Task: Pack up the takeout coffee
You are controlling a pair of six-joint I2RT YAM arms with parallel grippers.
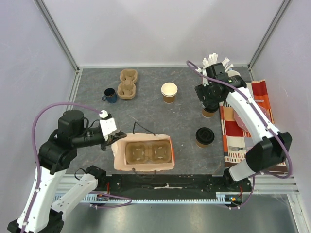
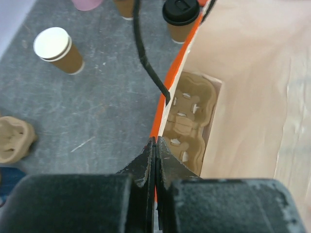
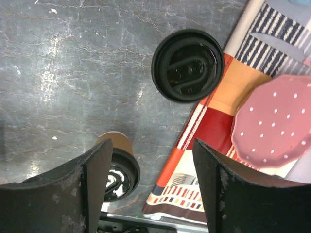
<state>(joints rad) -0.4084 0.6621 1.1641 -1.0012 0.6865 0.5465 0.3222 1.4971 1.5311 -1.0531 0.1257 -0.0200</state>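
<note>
Two brown kraft cups with black lids stand right of centre: one [image 1: 204,136] [image 3: 188,65] [image 2: 181,17] on the grey tabletop, the other [image 1: 209,113] [image 3: 115,171] right under my right gripper. My right gripper [image 1: 210,99] [image 3: 153,144] is open with nothing between its fingers. The nearer cup sits just beside and partly behind its left finger [image 3: 92,179]. My left gripper [image 1: 112,140] [image 2: 155,144] is shut on the orange-trimmed left rim of the paper bag [image 1: 118,162] [image 2: 252,87]. The bag stands open, with a pulp cup carrier [image 1: 148,152] [image 2: 187,121] inside.
A third brown cup with a white top [image 1: 169,92] [image 2: 57,49] stands at back centre. A spare pulp carrier [image 1: 128,83] and a dark blue mug [image 1: 110,95] are at back left. A striped cloth [image 1: 238,131] [image 3: 214,104] with a pink dotted plate [image 3: 272,121] lies on the right, white sticks [image 1: 216,62] behind it.
</note>
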